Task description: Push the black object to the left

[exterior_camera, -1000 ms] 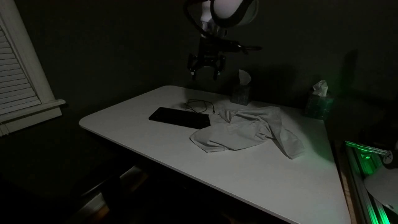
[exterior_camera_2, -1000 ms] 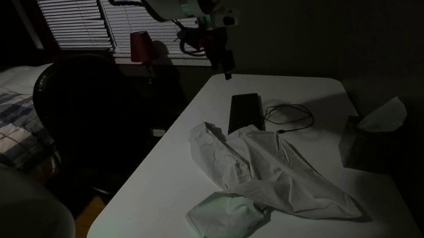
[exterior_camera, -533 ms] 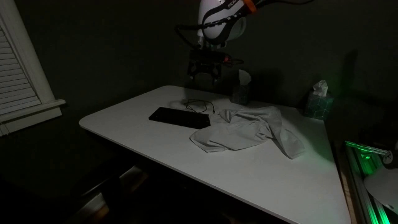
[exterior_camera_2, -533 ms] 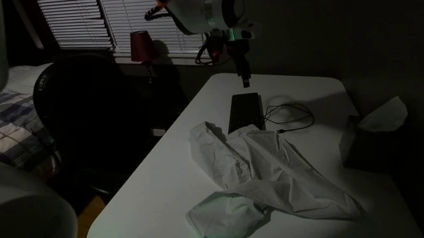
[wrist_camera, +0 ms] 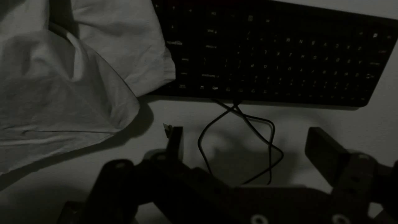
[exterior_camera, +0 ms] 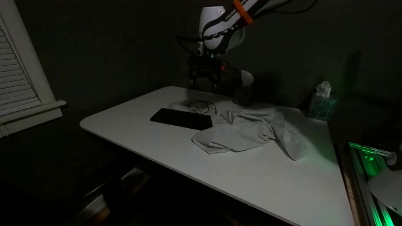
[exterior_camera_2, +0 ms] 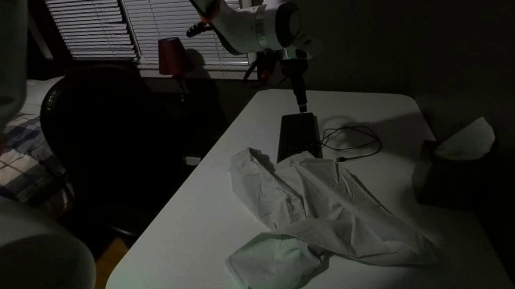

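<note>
Hiding one end of the black keyboard [wrist_camera: 279, 59], a cloth [wrist_camera: 71, 93] lies crumpled while shadowy fingers [wrist_camera: 326, 155] stand wide apart, empty.

White cloth [wrist_camera: 80, 81] bars the upper left of the wrist view, overlapping one end of the keyboard [wrist_camera: 276, 56]; loops of black cable [wrist_camera: 271, 143] clutter the centre below. In an exterior view, bare tabletop [exterior_camera: 125, 124] leaves passage left of the keyboard and below the cloth.

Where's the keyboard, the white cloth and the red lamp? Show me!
Keyboard [wrist_camera: 276, 56]: in the wrist view, on its letter keys.
Cloth [exterior_camera: 241, 135]: in an exterior view, on its crumpled middle.
Lamp [exterior_camera_2: 173, 57]: in an exterior view, on its red shade.
</note>
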